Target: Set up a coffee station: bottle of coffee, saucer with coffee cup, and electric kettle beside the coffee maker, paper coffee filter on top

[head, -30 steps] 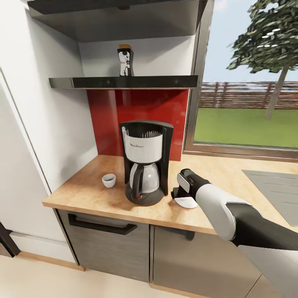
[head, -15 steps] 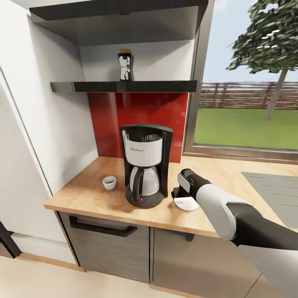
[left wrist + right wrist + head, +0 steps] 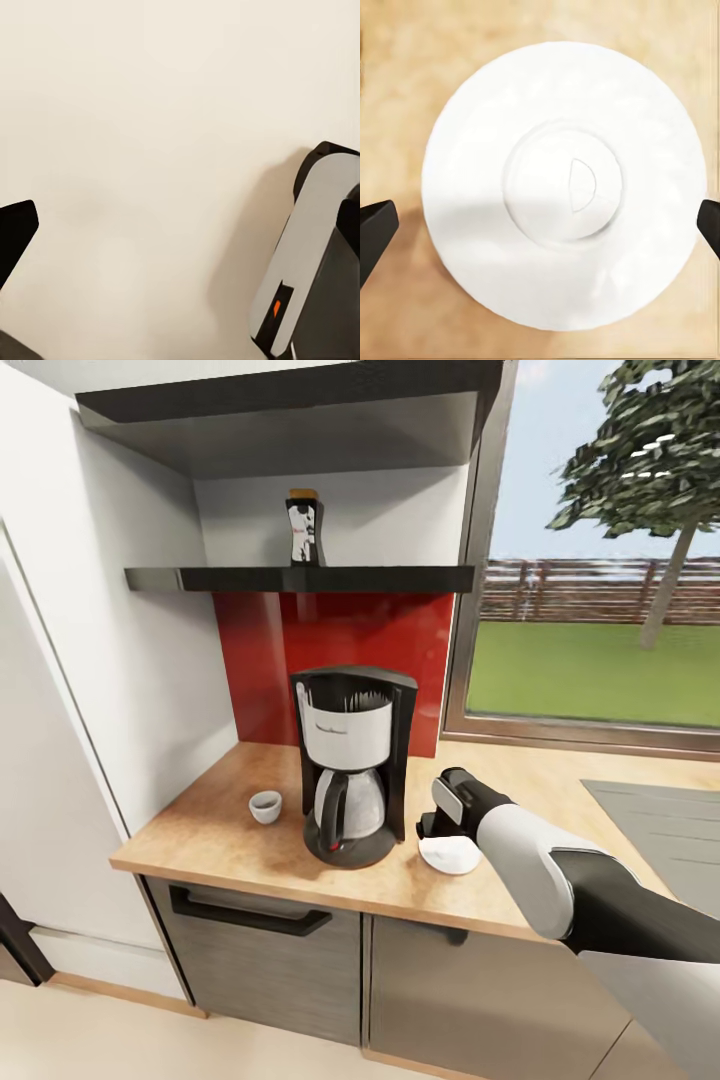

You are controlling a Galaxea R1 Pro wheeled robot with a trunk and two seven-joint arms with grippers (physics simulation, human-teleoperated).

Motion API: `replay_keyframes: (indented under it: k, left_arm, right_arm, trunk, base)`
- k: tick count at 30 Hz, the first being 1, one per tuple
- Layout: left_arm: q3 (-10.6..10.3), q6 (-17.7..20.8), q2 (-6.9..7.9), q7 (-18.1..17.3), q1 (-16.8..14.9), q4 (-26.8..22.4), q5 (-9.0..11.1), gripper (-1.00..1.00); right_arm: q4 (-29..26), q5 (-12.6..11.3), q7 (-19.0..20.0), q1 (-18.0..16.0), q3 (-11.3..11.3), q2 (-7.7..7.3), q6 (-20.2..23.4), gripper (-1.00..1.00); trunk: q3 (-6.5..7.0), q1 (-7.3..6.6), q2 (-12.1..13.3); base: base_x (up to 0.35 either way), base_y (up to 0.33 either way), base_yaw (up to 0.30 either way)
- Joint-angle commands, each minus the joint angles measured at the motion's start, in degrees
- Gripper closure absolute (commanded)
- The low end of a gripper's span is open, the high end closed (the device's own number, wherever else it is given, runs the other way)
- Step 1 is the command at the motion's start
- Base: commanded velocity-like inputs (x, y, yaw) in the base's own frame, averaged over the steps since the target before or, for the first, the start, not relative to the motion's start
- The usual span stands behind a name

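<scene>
Coffee maker point(image 3: 351, 765) stands mid-counter, tallest obstacle; open countertop point(image 3: 230, 840) in front of it and to its right toward the window. Left of it the coffee cup point(image 3: 265, 806) sits near, w/ a gap between. Right of it the saucer point(image 3: 450, 854) lies flat, right gripper point(image 3: 432, 828) over it, fingertips point(image 3: 375, 234) spread past both rims. Shelf point(image 3: 300, 578) w/ coffee bottle point(image 3: 303, 529) overhangs it, clear air between.

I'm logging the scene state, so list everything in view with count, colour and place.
kitchen countertop: 1, tan wood, under the window
coffee maker: 1, black and white, on the countertop
coffee cup: 1, white, left of the coffee maker
saucer: 1, white, right of the coffee maker
bottle of coffee: 1, dark, gold cap, on the kitchen shelf
right gripper: 1, black, above the saucer, jaws open
</scene>
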Motion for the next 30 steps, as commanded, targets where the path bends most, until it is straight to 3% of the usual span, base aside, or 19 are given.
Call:
replay_keyframes:
  k: [1, 30]
  left_arm:
    - [0.15, -0.02, 0.0, -0.42, 0.02, -0.06, 0.42, -1.0]
    - [0.24, 0.03, 0.07, -0.42, 0.02, -0.38, 0.2, -1.0]
  right_arm:
    - [-0.08, 0.09, -0.32, -0.02, -0.48, 0.02, 0.18, -1.0]
    - [-0.08, 0.12, 0.03, -0.02, -0.47, -0.17, -0.02, -1.0]
  trunk:
    - [0.12, -0.22, 0.37]
    - [5.33, -6.59, 12.0]
  base:
    - [0.0, 0.0, 0.0]
    - [0.0, 0.0, 0.0]
